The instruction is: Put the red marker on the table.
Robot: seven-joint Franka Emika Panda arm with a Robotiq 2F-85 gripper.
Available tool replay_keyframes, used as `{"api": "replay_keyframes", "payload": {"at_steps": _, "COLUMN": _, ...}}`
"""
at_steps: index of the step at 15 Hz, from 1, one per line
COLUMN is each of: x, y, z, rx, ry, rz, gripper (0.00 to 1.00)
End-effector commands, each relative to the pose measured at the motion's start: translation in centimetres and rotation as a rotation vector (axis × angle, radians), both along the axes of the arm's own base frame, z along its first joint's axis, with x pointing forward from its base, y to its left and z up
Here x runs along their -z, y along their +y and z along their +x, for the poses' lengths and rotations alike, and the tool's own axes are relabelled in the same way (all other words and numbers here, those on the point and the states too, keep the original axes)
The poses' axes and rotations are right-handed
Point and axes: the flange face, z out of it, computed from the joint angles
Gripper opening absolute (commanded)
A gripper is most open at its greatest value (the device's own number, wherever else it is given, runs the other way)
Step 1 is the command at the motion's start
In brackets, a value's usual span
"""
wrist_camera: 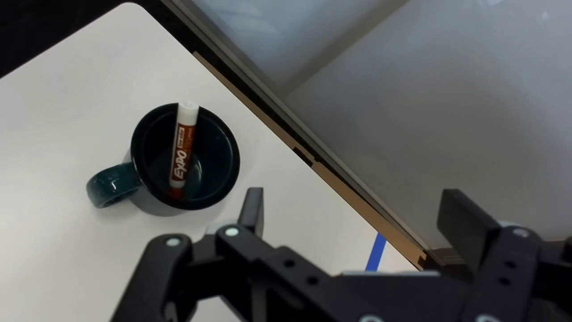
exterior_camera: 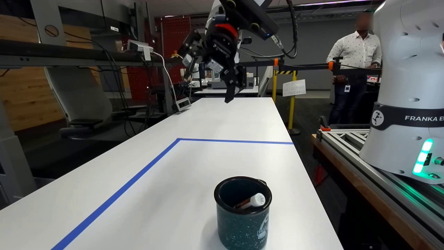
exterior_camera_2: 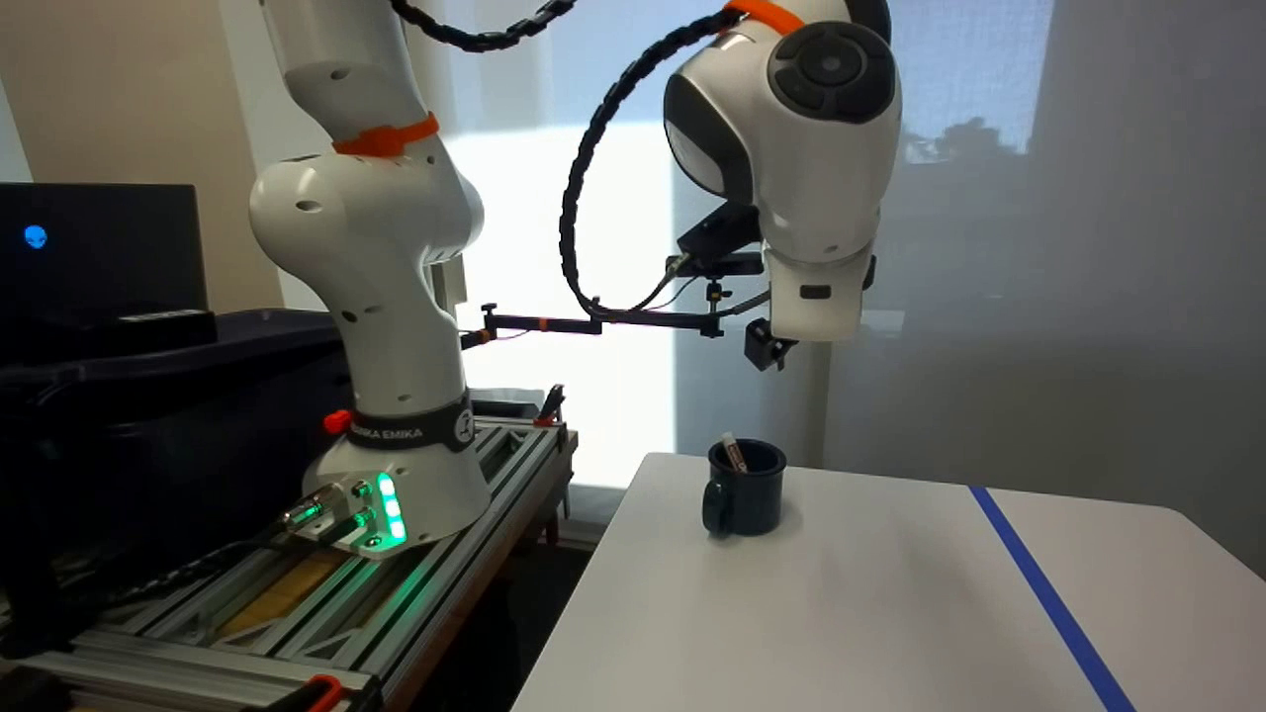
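Observation:
The red marker (wrist_camera: 182, 152) has a white end and leans inside the dark teal cup (wrist_camera: 114, 182), white end up. It also shows in both exterior views (exterior_camera: 252, 202) (exterior_camera_2: 734, 453). The cup (exterior_camera: 242, 229) (exterior_camera_2: 754, 506) stands upright on the white table (exterior_camera: 149, 201) (exterior_camera_2: 841, 603) near its edge. My gripper (wrist_camera: 353, 199) is open with nothing between its fingers. In the wrist view the cup lies up and left of the left finger, apart from it. In an exterior view the gripper (exterior_camera: 208, 86) hangs high above the table; elsewhere the arm mostly hides it.
A blue tape line (exterior_camera: 138, 173) (exterior_camera_2: 1048, 593) runs along the table. The grey bench with the robot base (exterior_camera_2: 406, 494) stands beside the table. A shelf frame (exterior_camera: 86, 52) and a chair (exterior_camera: 81, 93) are on the far side. A person (exterior_camera: 357, 59) stands in the background.

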Motion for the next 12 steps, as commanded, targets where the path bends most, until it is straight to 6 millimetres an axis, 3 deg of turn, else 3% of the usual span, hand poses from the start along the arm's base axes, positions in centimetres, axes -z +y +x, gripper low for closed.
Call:
{"api": "replay_keyframes", "payload": {"at_steps": 1, "x": 2.1, "y": 1.1, "z": -0.1, "rx": -0.003, "ry": 0.036, "rz": 0.019, "gripper": 1.00}}
{"api": "replay_keyframes", "payload": {"at_steps": 12, "x": 8.8, "y": 4.0, "z": 0.2, "rx": 0.005, "ry": 0.140, "rz": -0.041, "gripper": 1.00}}
